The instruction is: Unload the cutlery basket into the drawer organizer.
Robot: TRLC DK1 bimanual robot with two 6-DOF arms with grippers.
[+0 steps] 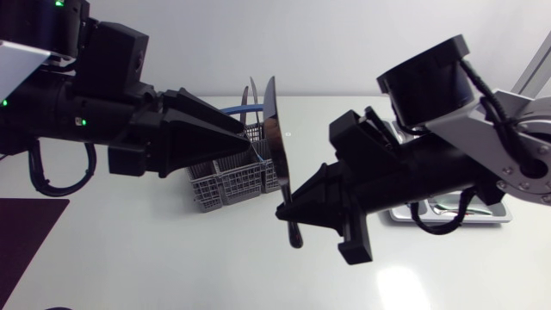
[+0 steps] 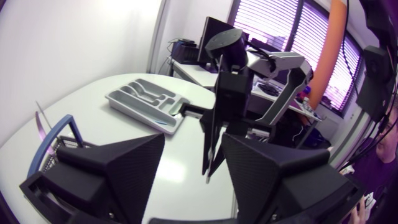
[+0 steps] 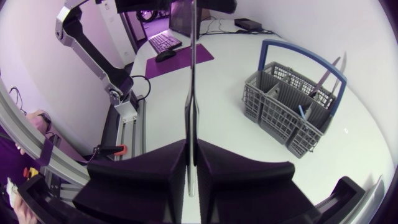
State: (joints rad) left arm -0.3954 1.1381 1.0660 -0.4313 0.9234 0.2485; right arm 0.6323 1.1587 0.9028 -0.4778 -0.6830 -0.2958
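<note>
Head view puts the job partway: my right gripper [image 1: 288, 211] is clamped on a metal-handled, mirror-bladed knife [image 1: 277, 146] mid-table, my left gripper [image 1: 251, 145] spread apart beside the grey plastic lattice basket [image 1: 225, 185] with cutlery left inside, while the moulded grey organizer [image 1: 448, 218] at right holds a few pieces.

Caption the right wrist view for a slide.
Right gripper shut on a knife, cutlery basket beyond it on the table.

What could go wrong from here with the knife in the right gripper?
The knife is pinched near one end by the right gripper; it could pivot or slip.
The open left gripper sits close to the blade; either arm moving might knock it.
The organizer is largely hidden behind the right arm in the head view.
</note>
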